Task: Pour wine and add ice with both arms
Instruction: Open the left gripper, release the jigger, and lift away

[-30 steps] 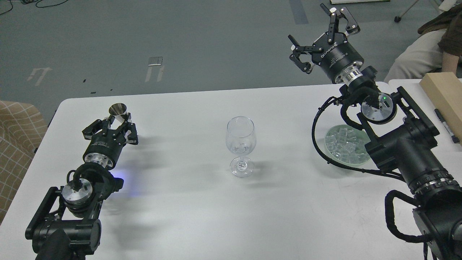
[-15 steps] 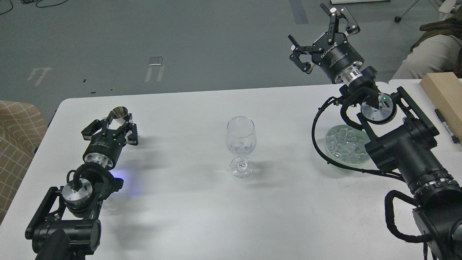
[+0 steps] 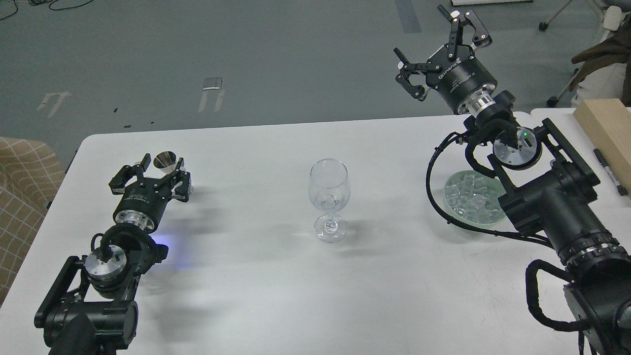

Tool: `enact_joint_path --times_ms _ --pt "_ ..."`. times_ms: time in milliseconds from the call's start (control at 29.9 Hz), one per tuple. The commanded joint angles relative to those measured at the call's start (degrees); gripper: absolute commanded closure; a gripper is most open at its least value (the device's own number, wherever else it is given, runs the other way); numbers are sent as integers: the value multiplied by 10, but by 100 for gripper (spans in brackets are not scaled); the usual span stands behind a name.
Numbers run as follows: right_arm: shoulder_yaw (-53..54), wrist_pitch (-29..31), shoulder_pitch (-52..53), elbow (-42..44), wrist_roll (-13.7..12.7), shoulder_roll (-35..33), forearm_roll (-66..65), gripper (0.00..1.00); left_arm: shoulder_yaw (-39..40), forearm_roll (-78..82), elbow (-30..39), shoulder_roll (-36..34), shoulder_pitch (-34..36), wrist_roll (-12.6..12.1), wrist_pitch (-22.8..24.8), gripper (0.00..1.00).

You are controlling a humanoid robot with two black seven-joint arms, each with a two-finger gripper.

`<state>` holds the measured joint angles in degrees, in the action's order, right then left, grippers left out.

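On the white worktop (image 3: 246, 276) a clear stemmed wine glass (image 3: 329, 199) stands upright near the middle, well apart from both arms. Something clear sits low in its bowl, but whether it is liquid or an ice cube cannot be told.

The left gripper (image 3: 158, 173) lies low over the left part of the worktop, pointing away toward the far edge. Its fingers (image 3: 127, 174) are spread wide, standing on either side of a small shiny metal cup (image 3: 164, 160) that stands upright with its mouth open upward. The cup sits between the fingers, and a small gap seems to show on each side, though contact cannot be ruled out from this angle.

The right gripper (image 3: 436, 47) is raised high above the far right corner of the worktop, tilted up and to the left, with its fingers (image 3: 463, 27) splayed wide and holding nothing.

The ice (image 3: 468, 197), a heap of small clear cubes, fills a shallow round glass dish (image 3: 456, 219) on the right side of the worktop, partly hidden behind the right arm's wrist and its black corrugated cable (image 3: 434, 172).

At the far right edge a pale wooden block (image 3: 604, 128) lies beside a black marker pen (image 3: 610, 171). A tan checked cushion (image 3: 24, 197) shows at the left edge, beyond the worktop.
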<state>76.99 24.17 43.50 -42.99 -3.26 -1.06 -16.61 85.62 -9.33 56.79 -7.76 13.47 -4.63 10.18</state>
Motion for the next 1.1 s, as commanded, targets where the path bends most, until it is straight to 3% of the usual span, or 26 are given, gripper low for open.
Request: enact_joint_path --times_ms 0,501,802,1069 --pt "0 0 0 -2 0 0 0 0 0 1 5 -1 0 1 11 6" --pt "2 0 1 -3 0 1 0 0 -2 3 50 -47 -1 -2 62 2" --pt "3 0 2 -3 0 2 0 0 -8 5 116 -124 13 -7 63 2" --pt "3 0 4 -3 0 2 0 0 -23 52 118 -199 78 -8 110 2"
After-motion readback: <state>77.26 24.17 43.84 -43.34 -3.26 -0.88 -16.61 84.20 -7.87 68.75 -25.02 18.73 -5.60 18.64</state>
